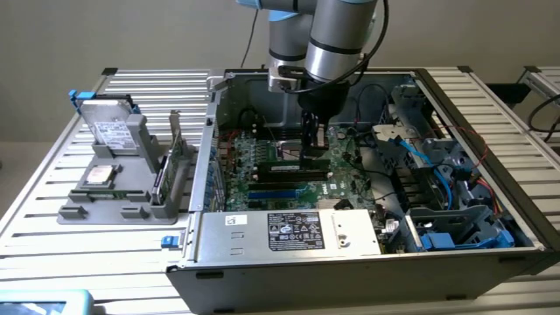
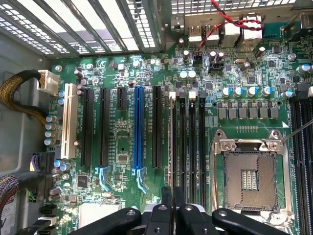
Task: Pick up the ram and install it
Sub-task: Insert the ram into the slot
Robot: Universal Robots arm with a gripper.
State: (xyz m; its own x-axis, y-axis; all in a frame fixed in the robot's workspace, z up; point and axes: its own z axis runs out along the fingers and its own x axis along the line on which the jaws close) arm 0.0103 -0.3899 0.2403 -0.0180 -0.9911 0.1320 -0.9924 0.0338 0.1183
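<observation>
The ram is a long thin dark stick with a white label. It stands on edge in a memory slot of the green motherboard inside the open computer case. My gripper reaches straight down into the case. Its fingertips are pressed together at the ram's top edge, toward the end on the exterior view's right. I cannot tell whether they touch it. In the wrist view the black fingers are shut, and the gripper sits over the near end of the black memory slots, beside the bare processor socket.
A grey holder at the exterior view's left carries a silver hard drive and a tall green expansion card. The power supply sits at the case's front. Blue cables and a drive cage crowd the exterior view's right.
</observation>
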